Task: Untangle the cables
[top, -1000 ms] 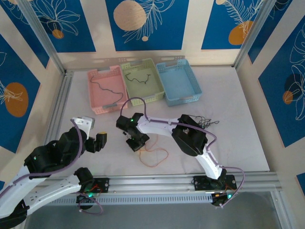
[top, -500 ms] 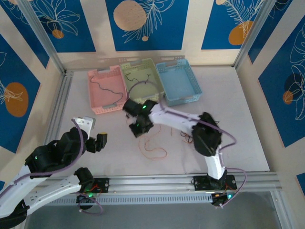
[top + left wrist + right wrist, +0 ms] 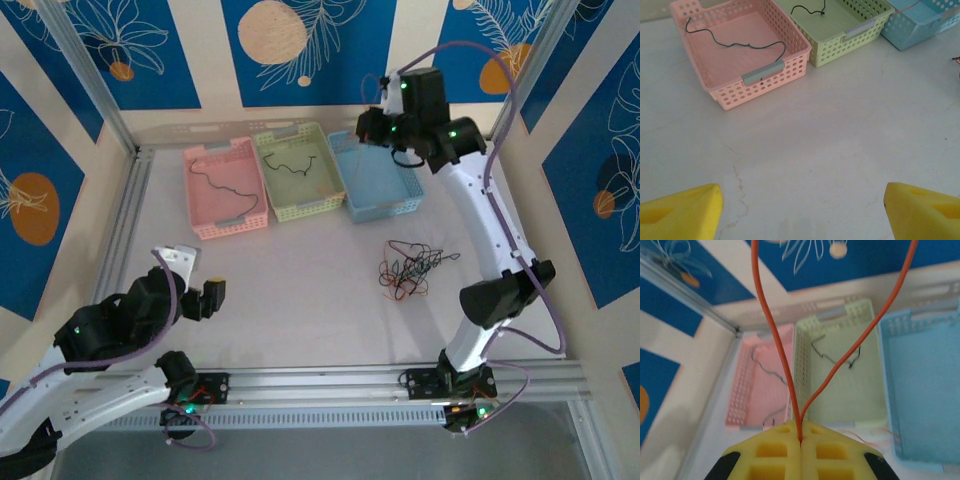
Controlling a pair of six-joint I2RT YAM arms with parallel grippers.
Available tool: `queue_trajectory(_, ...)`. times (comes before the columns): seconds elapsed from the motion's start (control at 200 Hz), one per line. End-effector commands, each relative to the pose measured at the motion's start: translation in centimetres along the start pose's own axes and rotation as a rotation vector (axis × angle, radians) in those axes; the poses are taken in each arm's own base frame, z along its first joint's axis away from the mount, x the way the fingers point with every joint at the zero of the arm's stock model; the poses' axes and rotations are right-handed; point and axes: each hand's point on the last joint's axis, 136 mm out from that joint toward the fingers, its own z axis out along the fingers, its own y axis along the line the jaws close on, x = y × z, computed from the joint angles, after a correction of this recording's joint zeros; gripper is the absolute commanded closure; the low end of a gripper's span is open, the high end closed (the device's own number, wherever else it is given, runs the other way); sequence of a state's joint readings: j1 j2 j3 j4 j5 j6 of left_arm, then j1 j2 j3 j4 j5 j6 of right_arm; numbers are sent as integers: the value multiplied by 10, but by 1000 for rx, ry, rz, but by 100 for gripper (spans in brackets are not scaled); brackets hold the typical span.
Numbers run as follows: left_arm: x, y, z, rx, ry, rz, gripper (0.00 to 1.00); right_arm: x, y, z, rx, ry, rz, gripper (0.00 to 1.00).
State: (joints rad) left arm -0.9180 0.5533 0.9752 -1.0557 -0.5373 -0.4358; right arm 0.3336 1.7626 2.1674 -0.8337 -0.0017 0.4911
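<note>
Tabletop (image 3: 815, 165) below wide-open left fingers (image 3: 685, 207); wrist view shows right fingers (image 3: 775, 450) pinching orange cable (image 3: 771, 340)

Tangle of black, red and perhaps green cables (image 3: 408, 268) on the table (image 3: 300, 270), orange cable (image 3: 798, 424) pinched in right gripper (image 3: 800, 440)

Three perforated baskets sit side by side at the far edge of the white table (image 3: 300, 290) — pink basket (image 3: 232, 226) left, green basket (image 3: 310, 208) middle, blue basket (image 3: 392, 208) right — below blue-patterned wall panels (image 3: 335, 60).
</note>
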Motion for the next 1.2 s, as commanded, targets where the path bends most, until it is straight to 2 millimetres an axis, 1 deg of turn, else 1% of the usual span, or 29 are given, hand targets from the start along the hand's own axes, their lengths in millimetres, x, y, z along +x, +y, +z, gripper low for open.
queue_trajectory(0.0, 1, 4, 3, -31, 3, 20, 16, -20, -12, 11, -50, 12, 114, 100)
queue_trajectory(0.045, 1, 4, 4, -30, 5, 21, 16, -32, -20, 15, -46, -8, 138, 100)
queue_trajectory(0.12, 1, 3, 4, -30, 6, 22, 16, -48, -39, 24, -21, -35, 186, 100)
queue_trajectory(0.24, 2, 3, 4, -30, 8, 24, 16, -68, -53, 35, -44, -73, 234, 100)
queue_trajectory(0.345, 2, 3, 6, -31, 11, 26, 16, -80, -69, 47, -38, -97, 266, 100)
queue_trajectory(0.48, 2, 2, 6, -31, 12, 27, 16, -82, -90, 68, -34, -92, 307, 100)
queue_trajectory(0.565, 3, 1, 7, -29, 18, 30, 16, -75, -102, 83, -19, -76, 320, 100)
queue_trajectory(0.73, 3, 2, 7, -30, 17, 29, 16, -50, -134, 111, 66, -25, 358, 100)
queue_trajectory(0.78, 3, 2, 7, -31, 16, 29, 16, -41, -137, 119, 63, -1, 366, 100)
queue_trajectory(0.845, 3, 2, 7, -31, 16, 29, 16, -32, -143, 125, 88, 20, 369, 100)
queue_trajectory(0.95, 3, 1, 8, -30, 19, 30, 16, -17, -159, 133, 176, 35, 360, 100)
queue_trajectory(1.04, 3, 1, 7, -28, 17, 30, 16, -11, -173, 138, 239, 33, 345, 100)
queue_trajectory(1.125, 3, 1, 7, -28, 17, 30, 16, -3, -184, 146, 259, 55, 329, 100)
queue_trajectory(1.195, 3, 1, 7, -27, 17, 30, 16, 8, -194, 152, 286, 98, 336, 100)
